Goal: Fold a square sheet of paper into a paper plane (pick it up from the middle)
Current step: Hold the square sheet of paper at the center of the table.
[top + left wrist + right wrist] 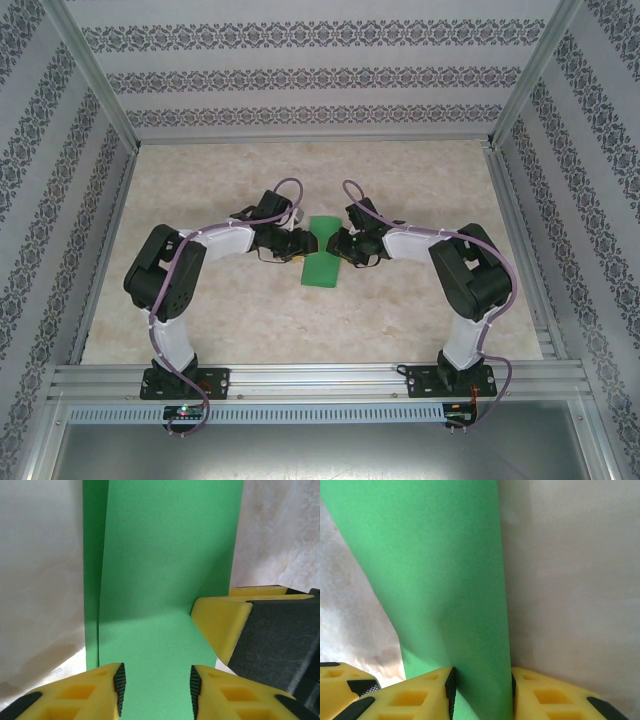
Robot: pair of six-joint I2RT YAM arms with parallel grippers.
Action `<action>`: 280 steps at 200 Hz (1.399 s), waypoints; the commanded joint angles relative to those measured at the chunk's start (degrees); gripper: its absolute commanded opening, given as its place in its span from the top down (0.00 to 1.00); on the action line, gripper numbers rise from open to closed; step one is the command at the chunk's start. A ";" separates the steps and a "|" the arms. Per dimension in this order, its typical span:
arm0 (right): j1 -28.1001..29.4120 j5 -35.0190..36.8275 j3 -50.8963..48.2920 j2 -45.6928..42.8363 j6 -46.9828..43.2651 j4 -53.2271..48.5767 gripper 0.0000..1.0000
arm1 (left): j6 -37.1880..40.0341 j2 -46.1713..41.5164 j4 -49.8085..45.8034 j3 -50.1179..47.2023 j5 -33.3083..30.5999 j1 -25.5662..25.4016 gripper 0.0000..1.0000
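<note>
We can read no text, label, brand, number or sign. The square sheet of paper, which runs ahead from between the fingertips, is plain green on every face we see.
</note>
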 commanded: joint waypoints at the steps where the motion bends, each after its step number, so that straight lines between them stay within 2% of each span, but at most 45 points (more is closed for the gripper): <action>1: 0.49 -0.14 0.93 0.85 0.22 0.26 0.66 | -0.10 1.71 2.13 1.44 1.39 -0.85 0.61; 60: 0.35 -0.35 0.27 -1.32 -0.01 0.14 0.65 | 2.56 4.77 -0.40 2.23 -0.70 -0.83 0.62; 109: -1.47 -0.91 -0.63 -4.68 -1.83 -1.16 0.54 | 3.91 4.91 -1.68 2.65 -1.10 -0.83 0.62; 177: -4.20 -4.09 -0.50 -3.45 -2.82 -0.01 0.58 | 3.85 3.78 -2.24 3.13 -0.99 -0.84 0.63; 280: -3.61 -6.80 2.50 1.02 -2.93 1.34 0.60 | 4.04 3.41 -3.27 3.90 -0.97 -0.83 0.63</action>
